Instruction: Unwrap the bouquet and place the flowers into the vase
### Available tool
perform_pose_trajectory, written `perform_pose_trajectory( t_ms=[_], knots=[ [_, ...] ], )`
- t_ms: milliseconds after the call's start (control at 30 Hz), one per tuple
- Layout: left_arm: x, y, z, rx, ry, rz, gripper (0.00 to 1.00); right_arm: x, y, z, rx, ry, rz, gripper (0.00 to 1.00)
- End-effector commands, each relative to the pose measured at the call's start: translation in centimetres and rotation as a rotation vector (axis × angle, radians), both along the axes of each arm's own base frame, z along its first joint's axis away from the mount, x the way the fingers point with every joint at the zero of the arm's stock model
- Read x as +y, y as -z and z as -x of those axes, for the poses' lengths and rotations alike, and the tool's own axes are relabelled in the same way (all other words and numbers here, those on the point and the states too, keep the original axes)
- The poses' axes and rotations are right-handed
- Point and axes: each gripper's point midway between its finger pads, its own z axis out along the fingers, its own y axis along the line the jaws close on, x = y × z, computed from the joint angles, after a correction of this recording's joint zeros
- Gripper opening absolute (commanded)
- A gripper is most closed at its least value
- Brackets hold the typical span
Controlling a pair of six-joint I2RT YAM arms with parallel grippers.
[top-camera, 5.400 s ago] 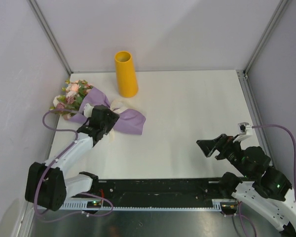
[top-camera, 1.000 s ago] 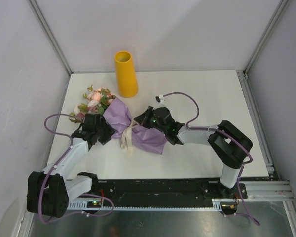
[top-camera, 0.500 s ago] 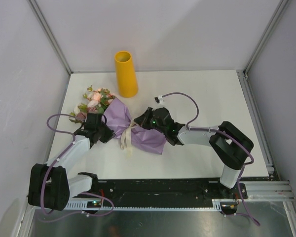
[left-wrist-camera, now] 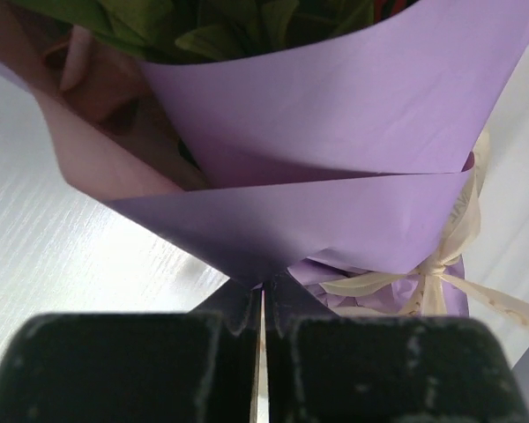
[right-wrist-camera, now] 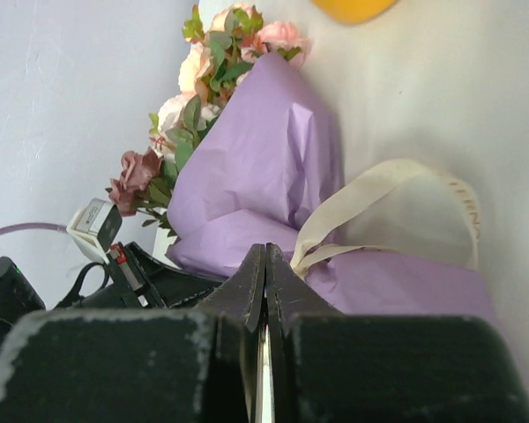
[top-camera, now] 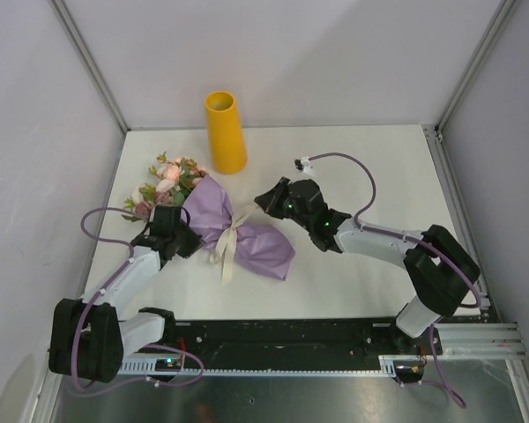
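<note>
Bouquet point(top-camera: 247, 242): lying flat on the counter point(top-camera: 361, 167), left of centre, heads toward the back-left, wrapped end toward the front-right. Still tied.
Flowers point(top-camera: 169, 179): pink, peach & cream heads w/ green leaves, sticking out of the top of the wrap, near the left wall. All still inside the bundle.
Paper point(left-wrist-camera: 335, 115): lilac outside, pink inside, folded over in overlapping layers.
Ribbon point(top-camera: 228, 248): cream, round the waist of the wrap. One tail trails toward the front, and a loop stands up on the right-arm side.
Vase point(top-camera: 226, 137): yellow, upright at the back, just beyond the flower heads, apart from both arms.
Left pincer point(top-camera: 187, 236): at the bundle's left side. Jaws closed tight, and a folded corner of the lilac wrap runs right into the tips point(left-wrist-camera: 262, 304), so it looks nipped.
Right pincer point(top-camera: 259, 201): on the opp. side of the bundle, jaws closed. A ribbon strand ends just beside the tips point(right-wrist-camera: 264, 264); can't tell if it's pinched.
</note>
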Motion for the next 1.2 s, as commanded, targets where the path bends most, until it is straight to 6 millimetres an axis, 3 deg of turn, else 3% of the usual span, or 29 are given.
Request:
perform_pose_trajectory(
  t_ms=[0,400,467,533,633,767,833,933,1167],
  knots=[
    [1.4,0.3,0.1,-0.009,-0.057,-0.050,0.00,-2.2,-4.2,-1.4,-0.072,0.072,-0.012,0.00],
    [1.7,0.4,0.7,-0.012,-0.061,-0.057,0.00,-9.3,-6.5,-2.7,-0.098,0.191,0.082,0.00],
    [1.4,0.4,0.7,-0.012,-0.054,-0.042,0.00,-8.4,-6.7,-2.0,-0.111,0.125,0.081,0.00],
    [1.0,0.1,0.7,-0.014,-0.043,-0.024,0.00,-7.0,-5.7,-1.2,-0.093,0.078,0.090,0.12],
    [0.6,-0.4,0.5,-0.028,-0.019,-0.011,0.00,-4.5,-3.5,0.5,-0.068,0.027,0.130,0.39],
    [0.0,-1.4,0.3,-0.056,0.022,0.008,0.00,-0.2,-0.5,2.6,-0.083,-0.142,0.166,0.58],
    [-0.2,-1.8,0.3,-0.070,0.041,0.012,0.00,1.0,0.6,3.2,-0.091,-0.198,0.177,0.67],
    [-0.4,-2.2,0.4,-0.087,0.054,0.019,0.00,2.1,2.0,4.0,-0.084,-0.263,0.195,0.72],
    [-0.9,-2.4,0.3,-0.088,0.095,0.025,0.00,3.0,5.1,5.2,-0.184,-0.404,0.349,0.74]
  ],
)
